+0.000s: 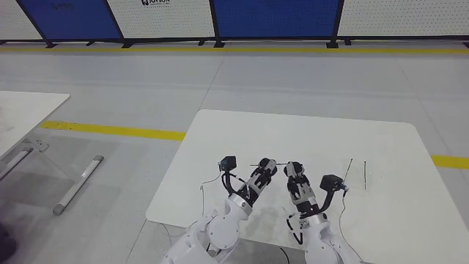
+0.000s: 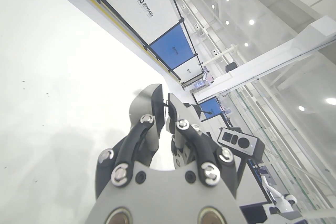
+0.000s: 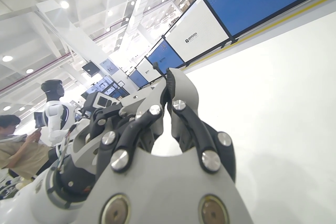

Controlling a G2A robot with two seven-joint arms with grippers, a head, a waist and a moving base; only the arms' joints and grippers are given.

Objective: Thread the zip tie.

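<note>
While both arms hang low over the near part of the white table point(image 1: 308, 128), the two grippers sit just beside each other above its surface. The right gripper point(image 3: 168, 79) has its fingers pressed together on a black zip tie point(image 3: 156, 67). The tie's small square head and a short piece of strap stick out past the fingertips, held up off the table. The left gripper point(image 2: 164, 99) has its pads drawn close with only a narrow slit between them, and they pinch a thin dark strip point(image 2: 165, 104) that crosses the slit. In the top view a fine dark line juts out from this gripper on the side away from the other arm. Whether this strip is part of the same tie cannot be told. Farther to the right on the table, well apart from the grippers, a loose zip tie point(image 1: 347, 170) lies flat with a second loose zip tie point(image 1: 365, 175) just beside it, both running roughly away from the robot.
</note>
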